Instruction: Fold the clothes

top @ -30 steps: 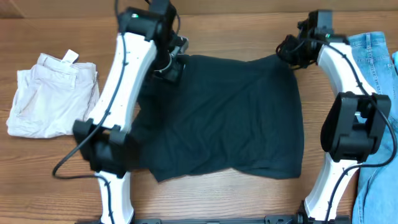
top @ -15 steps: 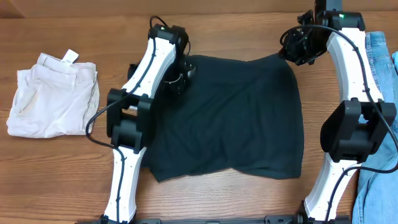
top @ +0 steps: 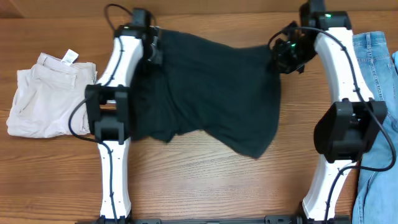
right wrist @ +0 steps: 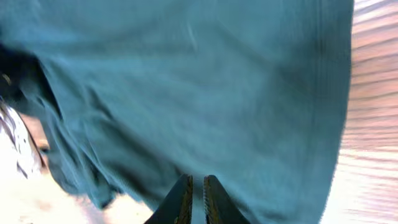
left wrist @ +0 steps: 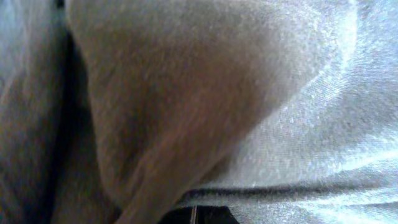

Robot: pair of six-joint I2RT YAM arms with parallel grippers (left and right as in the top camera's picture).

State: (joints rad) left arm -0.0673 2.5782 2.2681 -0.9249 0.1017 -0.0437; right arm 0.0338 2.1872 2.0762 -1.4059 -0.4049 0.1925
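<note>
We see only the left pincer clamped on the shirt (top: pixel 211 87) (it sags unevenly). The pinch could slip, crumpling it on the table (top: pixel 205 186).

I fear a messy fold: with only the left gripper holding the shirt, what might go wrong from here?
The right gripper seems to pinch only an edge of the T-shirt; a pull may slip it free.
The near hem lies bunched and slanted on the table, so the fold may come out crooked.
Cloth fills the wrist view of the left gripper, so its grip is hard to check.
</note>
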